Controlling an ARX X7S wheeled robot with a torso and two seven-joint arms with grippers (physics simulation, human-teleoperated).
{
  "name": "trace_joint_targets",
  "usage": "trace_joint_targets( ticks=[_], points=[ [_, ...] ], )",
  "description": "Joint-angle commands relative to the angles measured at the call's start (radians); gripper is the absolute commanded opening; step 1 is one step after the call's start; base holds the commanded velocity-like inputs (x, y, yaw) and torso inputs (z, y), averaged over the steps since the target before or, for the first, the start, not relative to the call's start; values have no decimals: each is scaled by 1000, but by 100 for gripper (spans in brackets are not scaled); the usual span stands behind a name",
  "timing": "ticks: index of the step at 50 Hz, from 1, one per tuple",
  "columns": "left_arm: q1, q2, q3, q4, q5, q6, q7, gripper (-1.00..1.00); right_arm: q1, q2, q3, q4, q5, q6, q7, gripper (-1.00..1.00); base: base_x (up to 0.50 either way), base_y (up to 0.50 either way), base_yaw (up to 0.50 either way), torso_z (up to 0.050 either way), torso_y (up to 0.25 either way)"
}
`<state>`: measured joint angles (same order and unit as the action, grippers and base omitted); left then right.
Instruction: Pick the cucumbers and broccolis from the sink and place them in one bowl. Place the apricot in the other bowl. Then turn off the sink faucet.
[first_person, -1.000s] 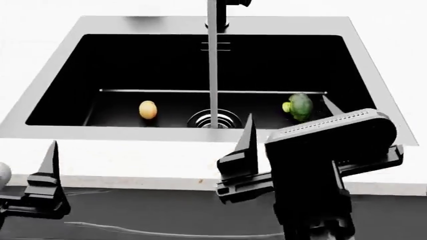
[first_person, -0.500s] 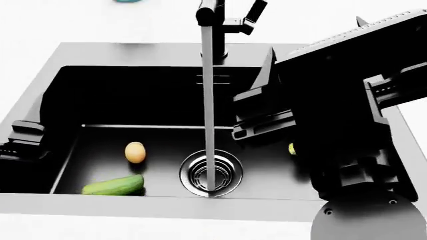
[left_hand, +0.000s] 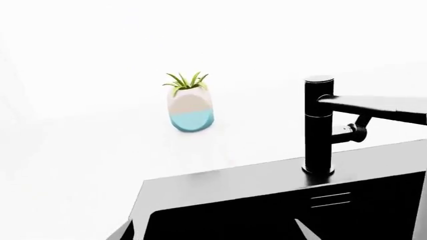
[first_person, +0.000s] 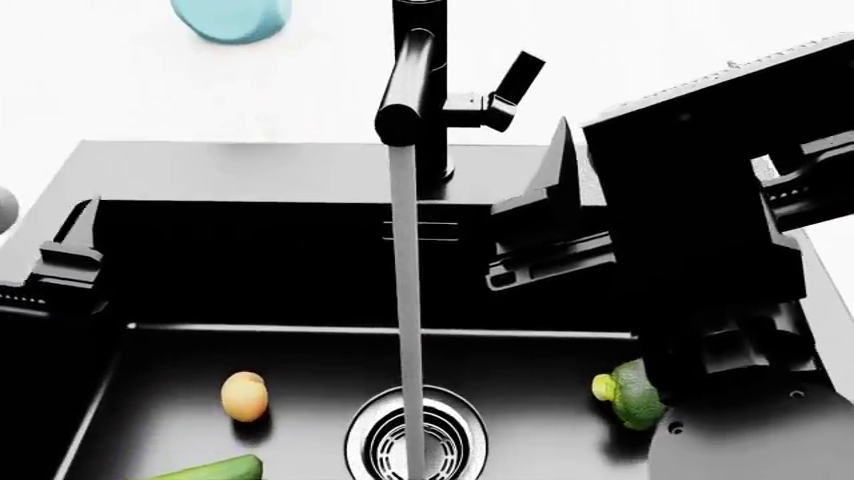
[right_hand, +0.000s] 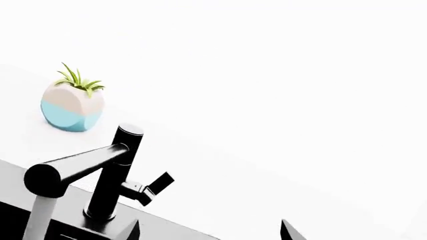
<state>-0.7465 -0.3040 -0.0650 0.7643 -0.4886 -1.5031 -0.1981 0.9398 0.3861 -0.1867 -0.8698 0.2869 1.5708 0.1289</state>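
Note:
The black sink (first_person: 267, 160) holds the apricot (first_person: 244, 396) left of the chrome drain (first_person: 415, 440). A cucumber (first_person: 207, 468) lies at the near left. A broccoli (first_person: 633, 394) sits at the right, partly behind my right arm. Water (first_person: 404, 330) runs from the sink faucet (first_person: 420, 90) (left_hand: 319, 130) (right_hand: 113, 175), whose lever (first_person: 515, 78) points right. My right gripper (right_hand: 210, 235) is open and empty near the faucet, with one of its fingers (first_person: 558, 175) showing in the head view. My left gripper (left_hand: 212, 235) is open and empty over the sink's left rim. No bowl is in view.
A white and blue plant pot (left_hand: 190, 112) (right_hand: 72, 107) (first_person: 234, 15) stands on the white counter behind the sink, left of the faucet. My bulky right forearm (first_person: 707, 240) hangs over the sink's right side and hides that part of the basin.
The head view has moved forward over the sink, so the cucumber now shows. My right arm has risen from the front counter to beside the faucet. My left gripper has moved up to the left rim.

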Motion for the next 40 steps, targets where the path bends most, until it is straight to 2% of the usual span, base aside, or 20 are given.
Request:
trace_joint_targets(
  ticks=[1,4,11,24,33,40],
  points=[
    [-44,-28,113,-242,41,43,44,100,-20,50,72,233,299,-30,146,100,0,0,0,0,0],
    [-98,-54,203,-421,45,77,105,100,-5,73,36,316,291,-52,127,100,0,0,0,0,0],
    [-177,-72,365,-672,51,114,203,100,-7,82,11,469,283,-114,87,100,0,0,0,0,0],
    [-279,-77,628,-996,108,203,342,100,-10,85,-31,524,283,-136,73,100,0,0,0,0,0],
    [-324,-25,787,-1237,163,303,426,100,-6,84,-59,535,283,-149,70,100,0,0,0,0,0],
    [-353,22,842,-1392,193,376,462,100,4,86,-61,528,291,-137,72,100,0,0,0,0,0]
  ],
)
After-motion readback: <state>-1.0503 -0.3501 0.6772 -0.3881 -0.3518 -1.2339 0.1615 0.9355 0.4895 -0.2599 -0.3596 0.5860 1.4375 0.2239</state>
